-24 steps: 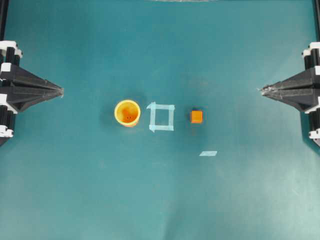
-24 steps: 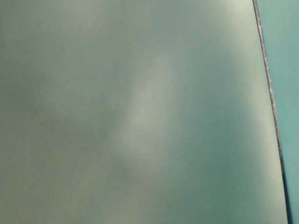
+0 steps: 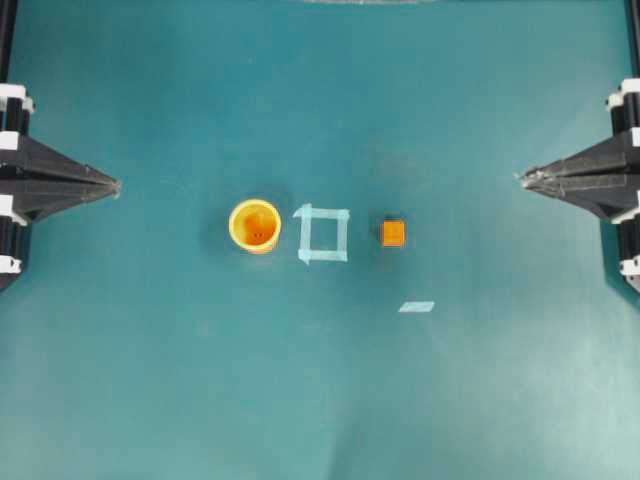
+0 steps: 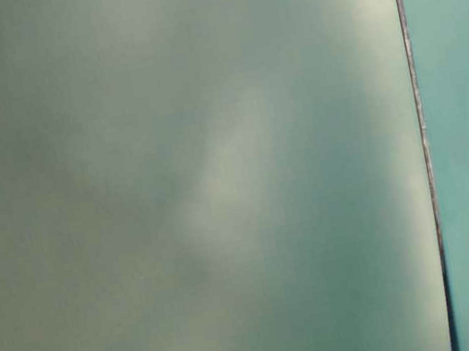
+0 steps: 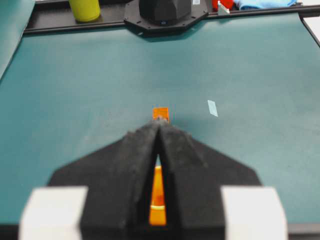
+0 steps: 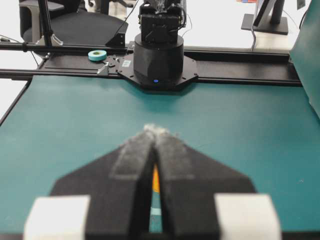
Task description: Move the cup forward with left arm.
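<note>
Left gripper point(image 3: 112, 186) closed, empty, well apart from upright cup point(image 3: 255, 225); cup looks light, rigid, smooth plastic, likely tippy, so best taken low across the wall.

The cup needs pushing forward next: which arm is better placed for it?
Left. The cup stands on the left gripper's side of the tape square, with open mat between them. The right gripper would have to reach past the orange cube and the square. Both are shut and empty.
</note>
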Robot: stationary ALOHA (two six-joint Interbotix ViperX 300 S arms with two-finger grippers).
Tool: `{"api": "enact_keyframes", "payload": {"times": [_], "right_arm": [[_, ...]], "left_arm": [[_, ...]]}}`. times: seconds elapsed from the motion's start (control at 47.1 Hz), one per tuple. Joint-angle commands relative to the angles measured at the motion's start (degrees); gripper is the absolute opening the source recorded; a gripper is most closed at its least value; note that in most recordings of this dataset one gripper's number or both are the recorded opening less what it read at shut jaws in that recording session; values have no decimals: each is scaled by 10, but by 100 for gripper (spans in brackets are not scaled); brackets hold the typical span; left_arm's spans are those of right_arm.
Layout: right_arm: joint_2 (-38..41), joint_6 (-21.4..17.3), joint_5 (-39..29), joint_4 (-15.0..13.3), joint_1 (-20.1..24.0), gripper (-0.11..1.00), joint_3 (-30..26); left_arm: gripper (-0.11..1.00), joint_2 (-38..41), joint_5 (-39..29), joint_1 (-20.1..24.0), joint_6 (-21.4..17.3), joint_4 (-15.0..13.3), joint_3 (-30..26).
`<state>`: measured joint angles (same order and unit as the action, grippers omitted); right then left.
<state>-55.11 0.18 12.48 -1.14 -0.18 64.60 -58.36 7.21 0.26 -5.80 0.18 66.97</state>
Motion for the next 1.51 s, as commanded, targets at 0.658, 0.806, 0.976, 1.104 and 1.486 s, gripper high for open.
{"api": "enact_keyframes", "payload": {"times": [0.658, 0.806, 0.976, 1.104, 1.486], "right_arm": [[-11, 2, -18, -1, 0, 0, -24], [-18, 2, -35, -1, 0, 0, -27], [-26, 2, -48, -1, 0, 0, -31], [-30, 2, -54, -1, 0, 0, -33], [-31, 2, -56, -1, 0, 0, -33]], "left_arm": [[77, 110, 66, 4, 11, -4, 10], [78, 159, 80, 11, 11, -4, 9], [78, 226, 128, 27, 11, -4, 15], [78, 282, 176, 29, 11, -4, 18], [81, 471, 331, 29, 16, -5, 19]]}}
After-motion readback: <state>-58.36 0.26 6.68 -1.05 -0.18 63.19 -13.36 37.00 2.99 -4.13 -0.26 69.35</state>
